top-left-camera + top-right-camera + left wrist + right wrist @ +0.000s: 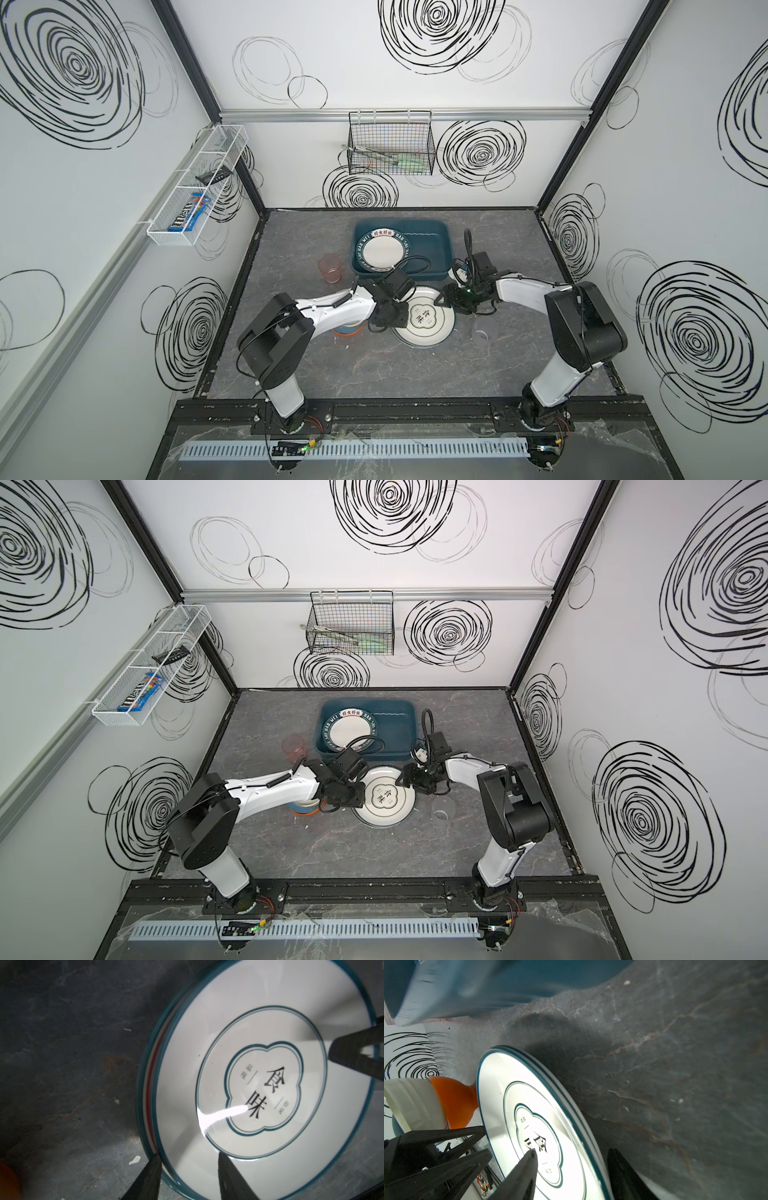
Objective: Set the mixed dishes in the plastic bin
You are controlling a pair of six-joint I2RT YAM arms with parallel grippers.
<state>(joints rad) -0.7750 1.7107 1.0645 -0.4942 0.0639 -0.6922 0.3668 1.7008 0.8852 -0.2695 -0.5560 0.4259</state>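
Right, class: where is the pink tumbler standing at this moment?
In both top views the pink tumbler stands upright on the table, on the left side, close beside the plastic bin's near-left corner.

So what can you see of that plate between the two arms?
The plate is round, glossy white like ceramic, with a teal rim, a teal ring and a clover-shaped frame around black Chinese characters. It lies face up on a second plate on the grey table, near the bin. The left gripper and right gripper, both partly open, straddle its rim on opposite sides; contact is unclear.
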